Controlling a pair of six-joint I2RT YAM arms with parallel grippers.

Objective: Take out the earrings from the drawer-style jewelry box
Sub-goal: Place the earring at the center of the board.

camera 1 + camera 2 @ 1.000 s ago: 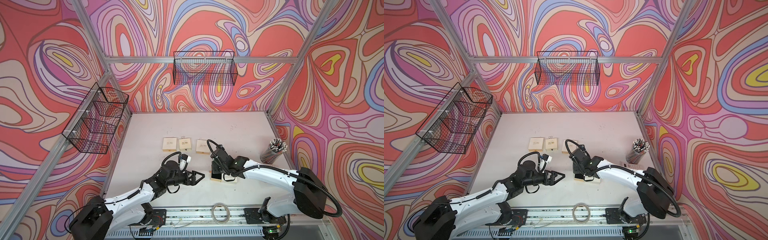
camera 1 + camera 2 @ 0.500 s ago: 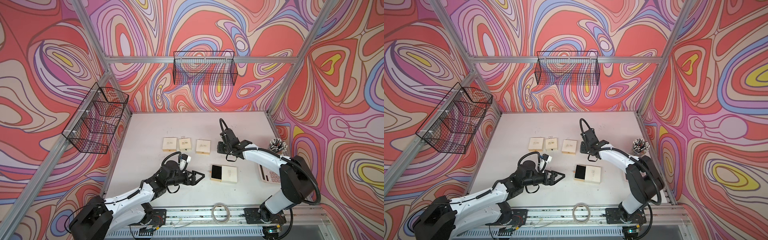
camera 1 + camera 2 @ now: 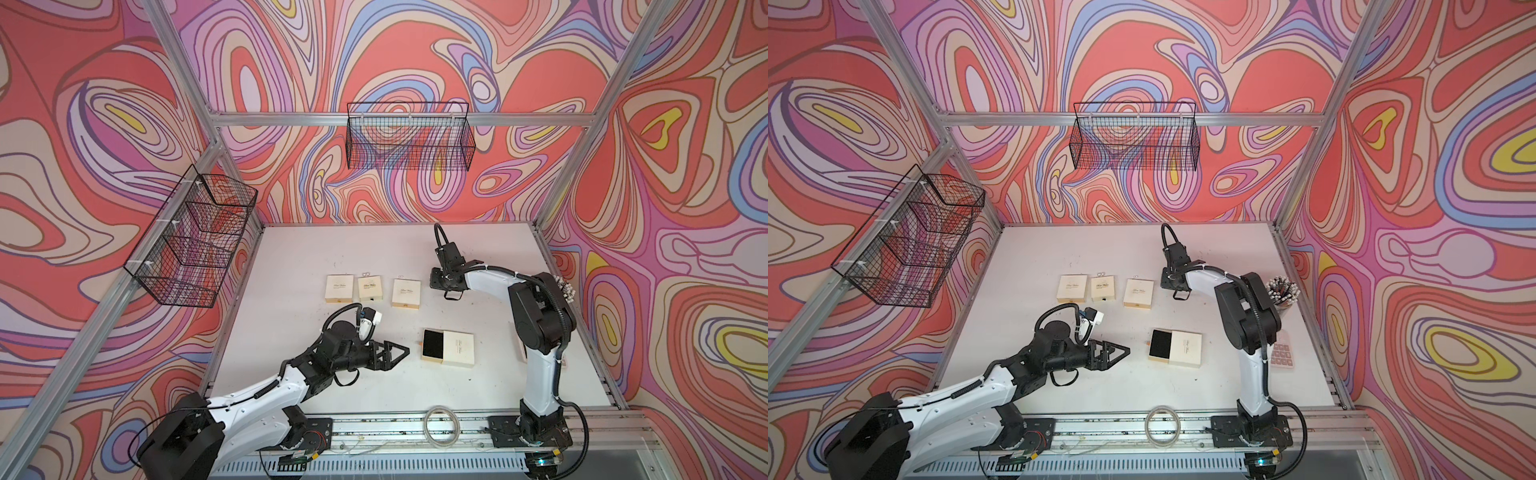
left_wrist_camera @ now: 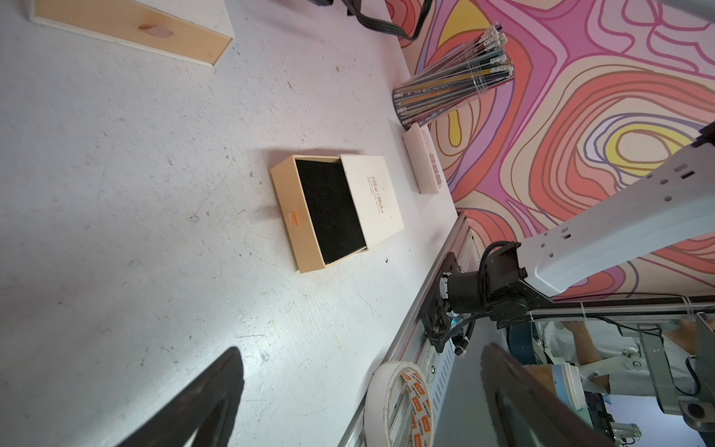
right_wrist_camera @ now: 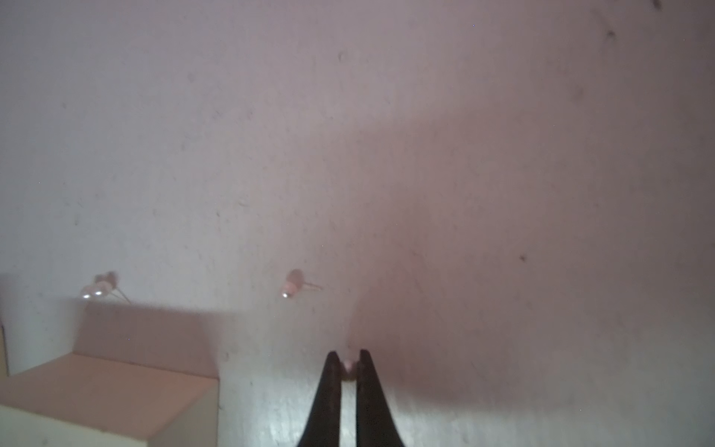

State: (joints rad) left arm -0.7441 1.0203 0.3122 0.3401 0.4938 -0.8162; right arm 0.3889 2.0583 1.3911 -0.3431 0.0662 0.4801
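The open jewelry box lies mid-table, its drawer pulled out and the black lining bare. My left gripper hovers open just left of it, holding nothing. My right gripper is low over the table right of the row of cream boxes, shut on a tiny pale earring. Other earrings lie on the table behind the boxes: a pair and a single one.
Three shut cream boxes stand in a row. At the right edge are a cup of pencils and a pink calculator. A tape roll lies on the front rail. Wire baskets hang on the walls.
My right arm has swung from over the open box to the back, right of the box row, its jaws shut throughout. The left arm has not moved.
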